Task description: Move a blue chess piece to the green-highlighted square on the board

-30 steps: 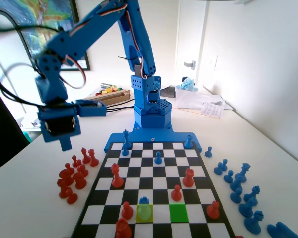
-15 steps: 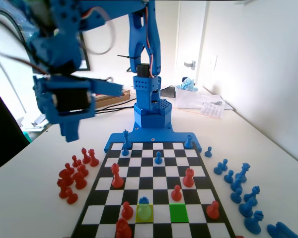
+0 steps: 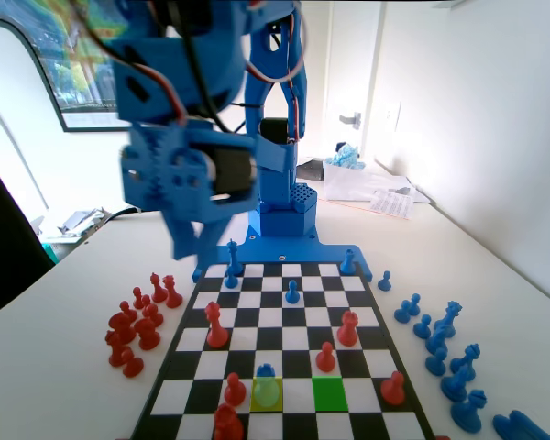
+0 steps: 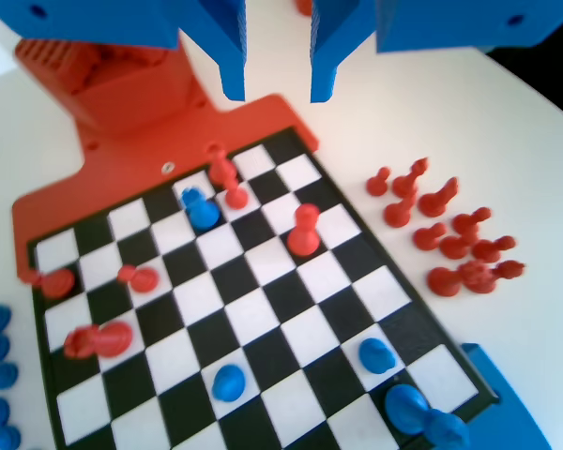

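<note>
Claw [image 4: 274, 92]: raised high over the board, nothing between the jaws; they hang apart w/ a clear gap in wrist view. In fixed view the arm [image 3: 202, 137] looms big and blurred at upper left; the jaw tips are hard to make out there.
Blue chess piece [image 3: 266, 372]: short, squat, sits on the lime square, near end of the board in fixed view. A red piece stands just left of it. In wrist view it is the blue blob [image 4: 203, 210] near the far end of the board, red pieces close by on its right.
Green square [image 3: 329, 393]: bright green, same row as the lime one, one white square between them; bare, nothing on it.
Lime square [image 3: 267, 394]: paler yellow-green, left of the green one in fixed view.
Board [image 3: 302, 316]: black-and-white checks, joined to the blue base plate at the far end. A few red and blue pieces scattered on it.
Red pieces off board [image 3: 137, 321]: cluster on the table, left of the board in fixed view.
Blue pieces off board [image 3: 445, 353]: row on the table, right of the board in fixed view.
Table [image 3: 73, 367]: white.
</note>
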Motion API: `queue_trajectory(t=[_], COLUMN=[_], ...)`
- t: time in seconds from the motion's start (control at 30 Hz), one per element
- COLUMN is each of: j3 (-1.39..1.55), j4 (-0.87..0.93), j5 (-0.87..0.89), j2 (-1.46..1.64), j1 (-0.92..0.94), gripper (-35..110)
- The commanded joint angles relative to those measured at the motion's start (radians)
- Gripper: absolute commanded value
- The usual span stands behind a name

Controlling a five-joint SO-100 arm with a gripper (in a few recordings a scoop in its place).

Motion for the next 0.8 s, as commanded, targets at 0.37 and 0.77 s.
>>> queue_trajectory(t=[0.37,0.77], j3=[0.032,-0.144], j4=[-0.173,-0.195], j5=[-0.020,-0.011], j2=[-0.095,-0.318], j1=[-0.149,-0.144], gripper=[14,14])
